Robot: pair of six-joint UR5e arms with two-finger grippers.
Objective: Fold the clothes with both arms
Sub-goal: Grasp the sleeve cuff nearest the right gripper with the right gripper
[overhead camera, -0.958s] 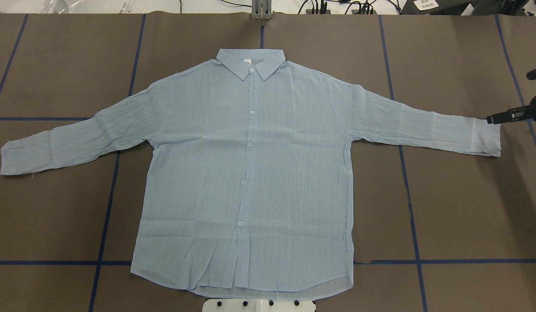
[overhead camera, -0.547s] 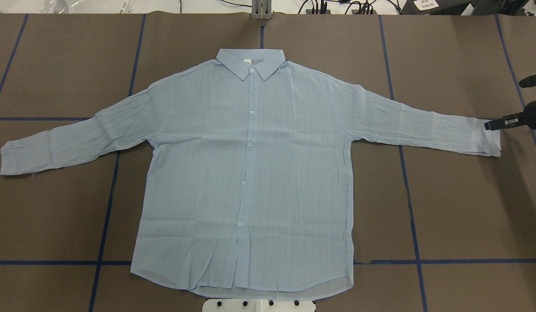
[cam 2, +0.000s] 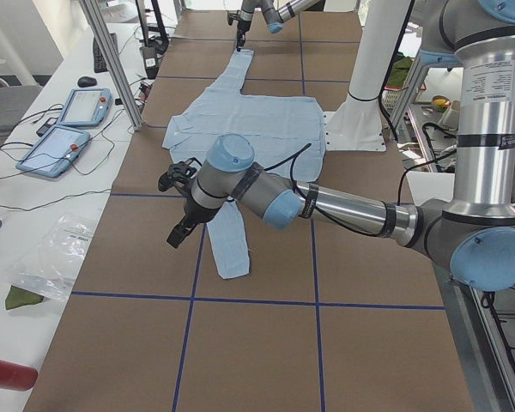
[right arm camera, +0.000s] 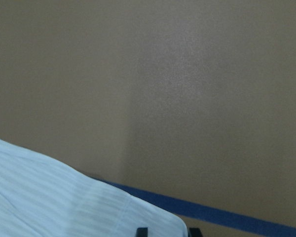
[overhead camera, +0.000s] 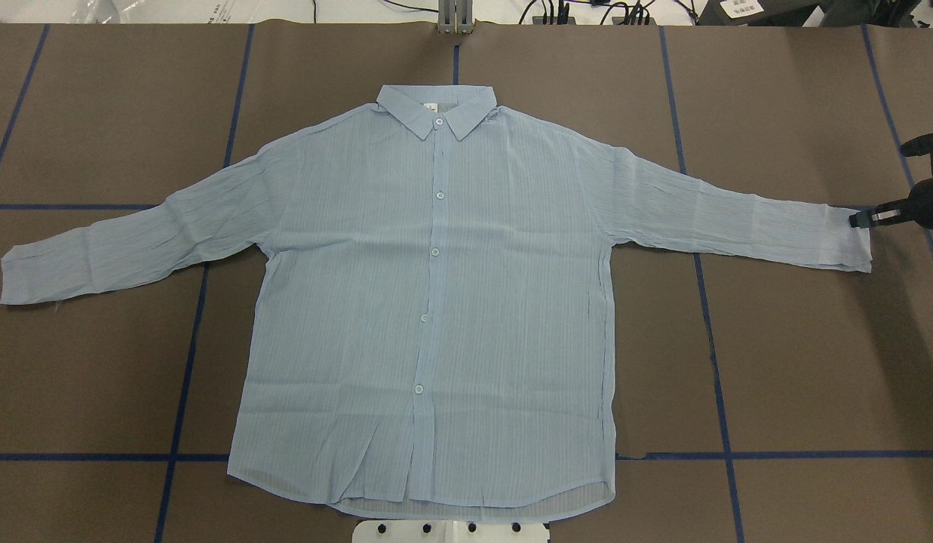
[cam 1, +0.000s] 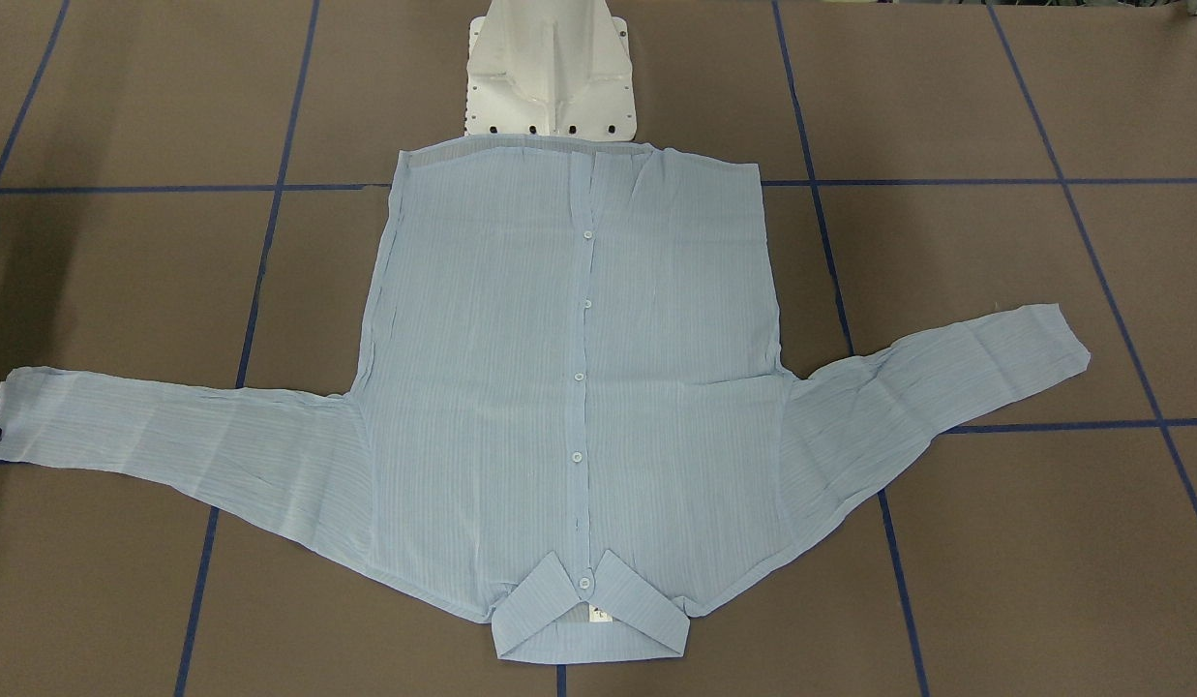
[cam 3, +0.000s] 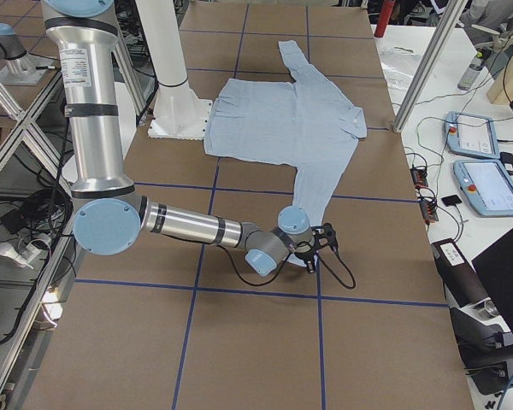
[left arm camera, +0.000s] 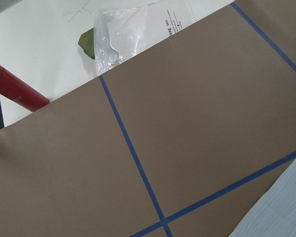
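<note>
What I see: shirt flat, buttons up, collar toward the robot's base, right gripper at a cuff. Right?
No: the collar points away from the base, hem nearest it, per the overhead exterior view. Shirt and right gripper are as you say.

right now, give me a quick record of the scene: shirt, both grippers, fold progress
shirt: light blue, flat on the table, buttons up, both sleeves spread
collar: at the far side from the robot
right gripper: at right cuff, jaws apart, not gripping
left gripper: near left cuff, over the table; open or shut unclear
folds: none yet
</note>
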